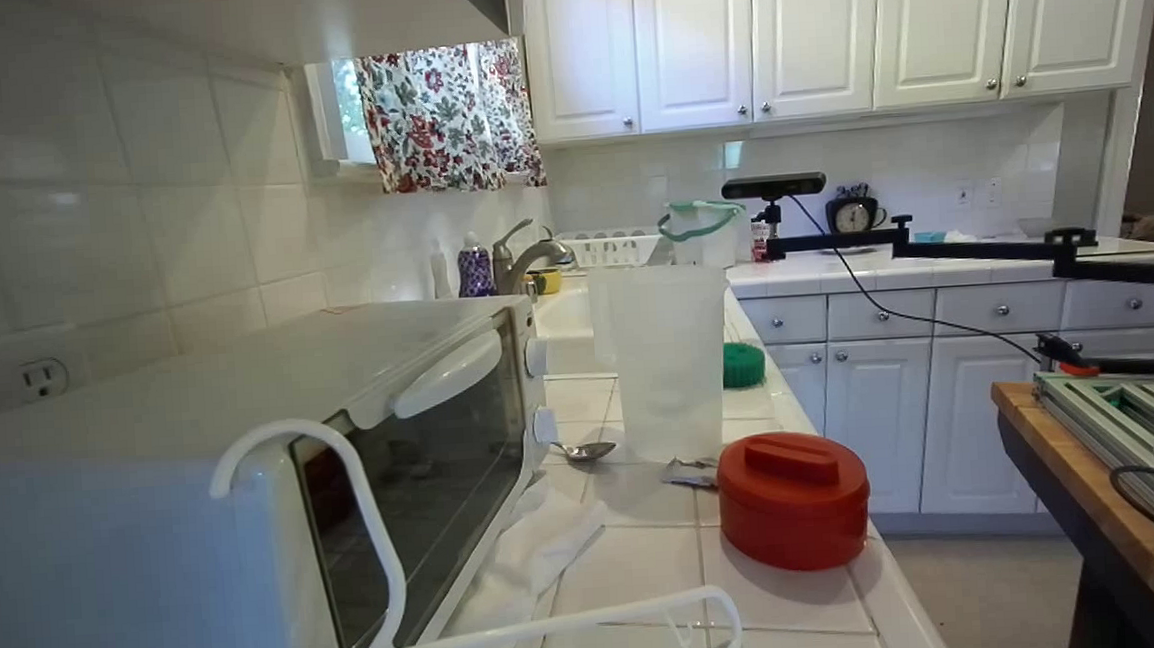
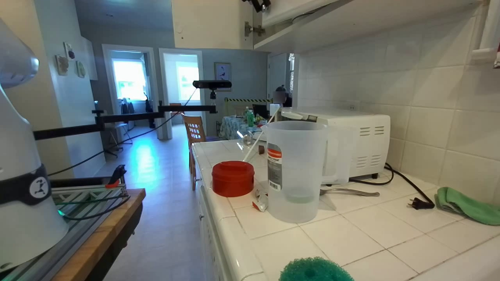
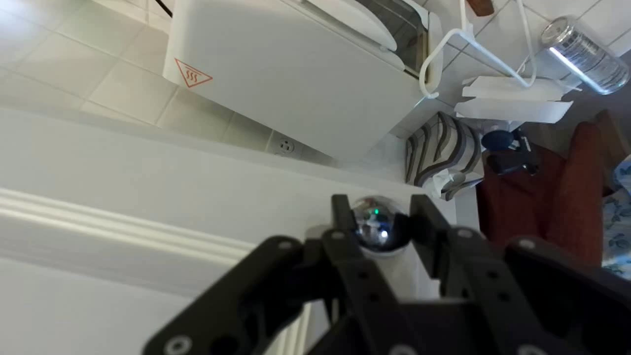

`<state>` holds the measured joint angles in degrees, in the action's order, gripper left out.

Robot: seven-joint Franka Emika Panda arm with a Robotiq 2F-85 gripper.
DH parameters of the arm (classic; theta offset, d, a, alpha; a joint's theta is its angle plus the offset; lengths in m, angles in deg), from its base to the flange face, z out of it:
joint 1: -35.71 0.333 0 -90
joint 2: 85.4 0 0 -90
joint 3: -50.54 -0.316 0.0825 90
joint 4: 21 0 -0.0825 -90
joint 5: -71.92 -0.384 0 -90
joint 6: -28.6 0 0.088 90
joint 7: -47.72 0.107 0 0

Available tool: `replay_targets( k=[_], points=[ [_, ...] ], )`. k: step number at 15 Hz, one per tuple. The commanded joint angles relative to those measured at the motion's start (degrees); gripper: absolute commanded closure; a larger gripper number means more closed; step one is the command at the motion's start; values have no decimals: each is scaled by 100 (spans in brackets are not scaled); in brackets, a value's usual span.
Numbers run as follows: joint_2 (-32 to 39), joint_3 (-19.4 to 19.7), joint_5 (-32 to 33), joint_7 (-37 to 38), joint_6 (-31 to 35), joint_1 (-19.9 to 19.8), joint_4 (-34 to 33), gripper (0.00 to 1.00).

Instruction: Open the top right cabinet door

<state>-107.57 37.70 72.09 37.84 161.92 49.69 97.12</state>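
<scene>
The gripper (image 3: pixel 378 211) is clamped on a round shiny knob (image 3: pixel 375 228), a finger on either side. The knob sits near a lower corner of the white top right cabinet door (image 3: pixel 123 231), above the counter (image 2: pixel 367 249). In an exterior view, another cabinet door (image 2: pixel 213 23) stands swung wide, farther off and to the left. Below is a white toaster oven (image 2: pixel 369 136), with a clear pitcher (image 2: pixel 295 164) nearer and a red tub (image 2: pixel 233 179) to the pitcher's left. A green cloth (image 2: pixel 468 207) lies at the right, by the tiled wall (image 2: pixel 437 128).
</scene>
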Motion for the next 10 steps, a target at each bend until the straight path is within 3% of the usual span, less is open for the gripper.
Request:
replay_targets(
  k=[1, 10],
  points=[
    [-776, 327, 97, -140, -327, -120, 772, 91],
    [-2486, 870, 106, -603, -1377, -164, 1805, 91]
  ],
)
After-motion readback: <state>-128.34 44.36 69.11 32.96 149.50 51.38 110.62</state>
